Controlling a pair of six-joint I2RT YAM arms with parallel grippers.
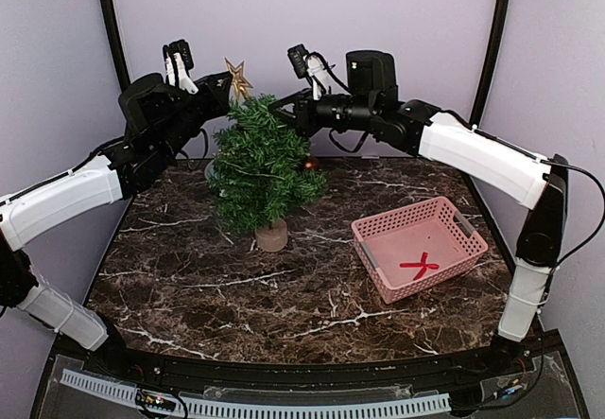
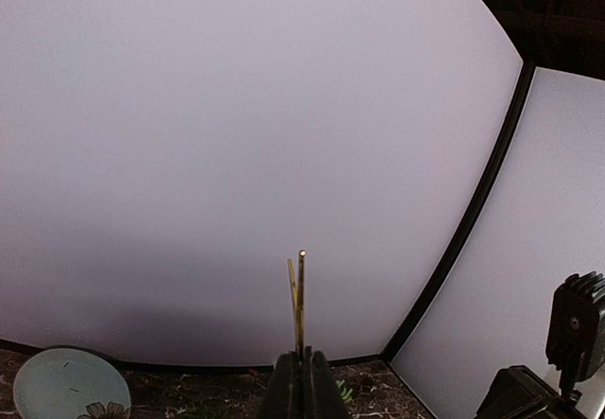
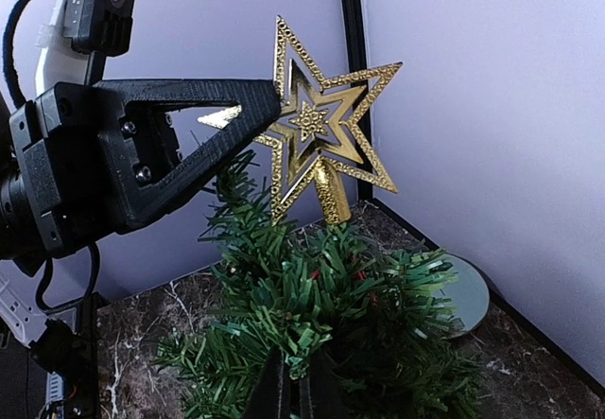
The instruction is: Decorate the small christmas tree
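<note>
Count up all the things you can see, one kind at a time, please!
tree: 1
star: 1
red bauble: 1
basket: 1
red ribbon: 1
plate: 1
Total: 6

Green needles of the small bristly christmas tree [image 3: 321, 324] bury the tips of the right gripper [image 3: 295, 376] and part of the pale round plate [image 3: 470, 291], while the red crossed item [image 1: 419, 266] in the pink lattice basket [image 1: 399, 212] is too small to identify.
</note>
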